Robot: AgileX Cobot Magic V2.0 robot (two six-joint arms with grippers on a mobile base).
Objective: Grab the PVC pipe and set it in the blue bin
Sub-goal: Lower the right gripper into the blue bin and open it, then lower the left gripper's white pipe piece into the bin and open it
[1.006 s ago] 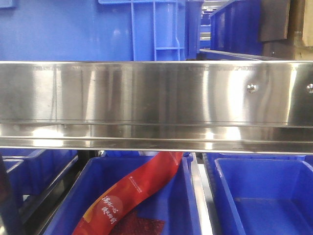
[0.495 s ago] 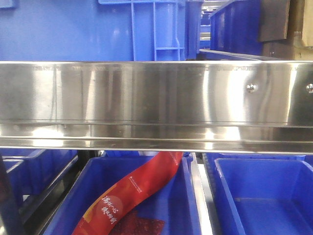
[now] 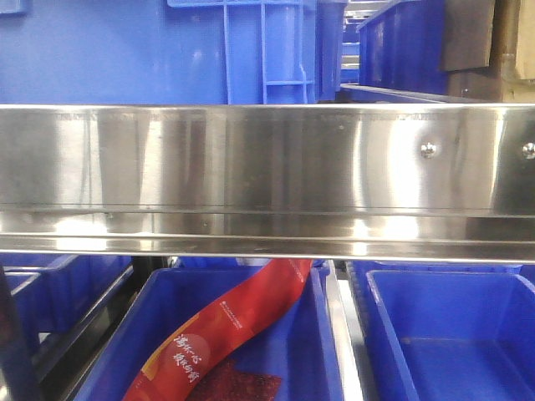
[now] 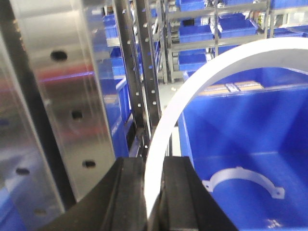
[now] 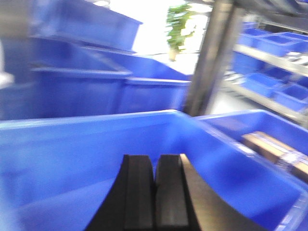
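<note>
One curved white PVC pipe (image 4: 159, 144) is pinched in the L gripper (image 4: 154, 166), jaws clamped on its lower end. Its arc sweeps up and right, over the blue bin (image 4: 231, 120) just below. A white clip (image 4: 243, 179) lies on the bin floor. R gripper (image 5: 155, 163) is closed and empty, prob. over another bin; view's blurred.

The curved PVC pipe (image 4: 186, 96) is white, like the clamp (image 4: 243, 179) in the blue bin (image 4: 226, 125). The left gripper (image 4: 154, 166) and right gripper (image 5: 155, 161) are black. The shelf rail (image 3: 251, 167) is brushed silver; the red packet (image 3: 226, 330) bears white lettering and an orange tip.
</note>
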